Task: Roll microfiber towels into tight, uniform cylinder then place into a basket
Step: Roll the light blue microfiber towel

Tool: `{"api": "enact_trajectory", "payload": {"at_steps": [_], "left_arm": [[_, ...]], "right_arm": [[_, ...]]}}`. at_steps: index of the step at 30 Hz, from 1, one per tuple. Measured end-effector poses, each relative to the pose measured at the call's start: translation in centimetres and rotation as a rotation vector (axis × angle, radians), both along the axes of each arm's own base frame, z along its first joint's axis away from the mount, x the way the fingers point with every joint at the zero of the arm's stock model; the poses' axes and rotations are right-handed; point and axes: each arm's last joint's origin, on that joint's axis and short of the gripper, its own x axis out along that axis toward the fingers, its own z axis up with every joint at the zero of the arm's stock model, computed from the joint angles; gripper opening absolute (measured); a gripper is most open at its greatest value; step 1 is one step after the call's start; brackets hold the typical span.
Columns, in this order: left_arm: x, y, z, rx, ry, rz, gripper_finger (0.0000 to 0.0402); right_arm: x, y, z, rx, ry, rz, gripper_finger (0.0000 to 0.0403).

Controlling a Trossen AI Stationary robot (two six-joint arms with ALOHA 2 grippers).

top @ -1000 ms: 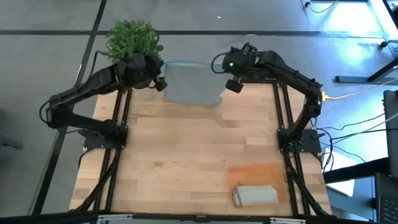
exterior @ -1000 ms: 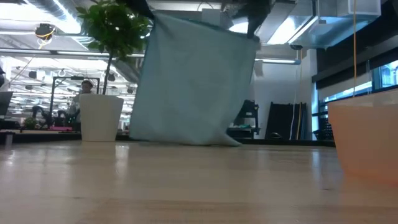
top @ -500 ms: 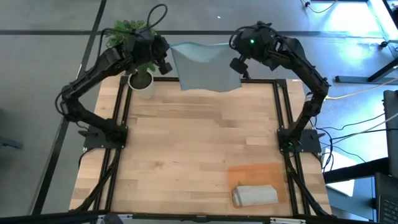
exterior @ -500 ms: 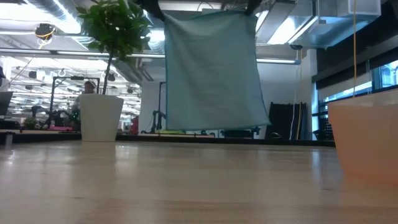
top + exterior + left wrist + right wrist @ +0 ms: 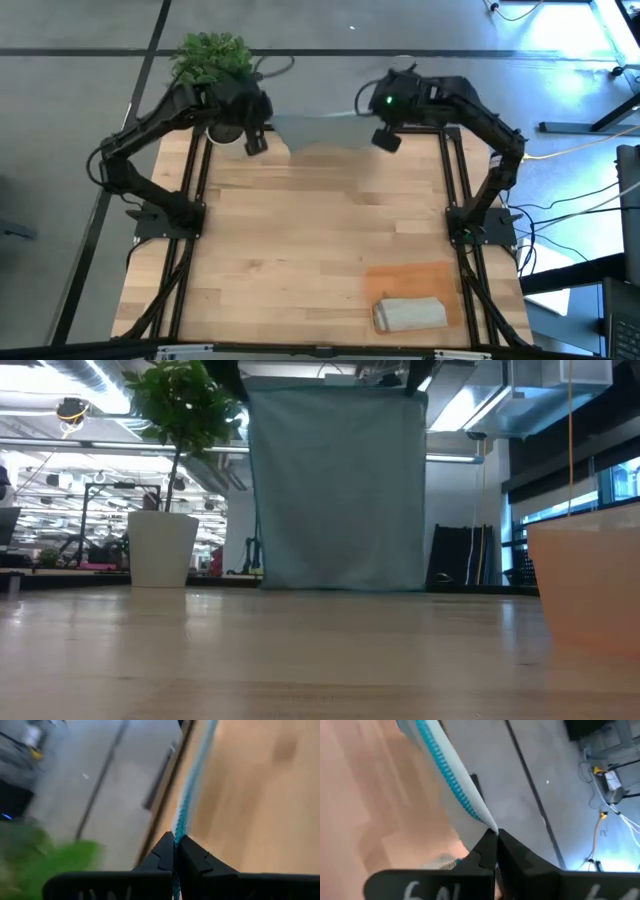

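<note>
Reaching over the desk's far edge, the left gripper [image 5: 256,143] and right gripper [image 5: 386,140] each pinch a top corner of the hanging blue-grey towel [image 5: 338,490].

Soft matte cloth in the hanging pale blue towel [image 5: 338,485], with a brighter stitched hem. Pale, smooth wood planking across the tabletop [image 5: 320,250]. Matte grey-beige cloth in the rolled towel [image 5: 410,313]. Dull black fingers [image 5: 195,860].
</note>
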Motion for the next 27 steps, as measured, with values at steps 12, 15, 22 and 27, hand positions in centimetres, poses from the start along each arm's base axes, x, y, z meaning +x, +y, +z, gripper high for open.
{"api": "enact_trajectory", "payload": {"at_steps": [12,15,22,27], "left_arm": [[1.2,-6.3,-2.4,-0.223,0.092,-0.043,0.0000],[1.5,-8.1,-3.4,-0.266,0.115,-0.043,0.0000],[2.2,-12.4,-7.9,-0.417,0.220,-0.037,0.0000],[2.4,-15.1,-11.6,-0.493,0.264,-0.021,0.0000]], "right_arm": [[3.3,6.0,-6.4,0.157,0.191,0.136,0.0009],[3.6,7.5,-8.3,0.178,0.250,0.143,0.0009],[3.9,11.0,-12.6,0.239,0.348,0.145,0.0009],[4.4,13.5,-15.9,0.334,0.340,0.186,0.0009]]}}
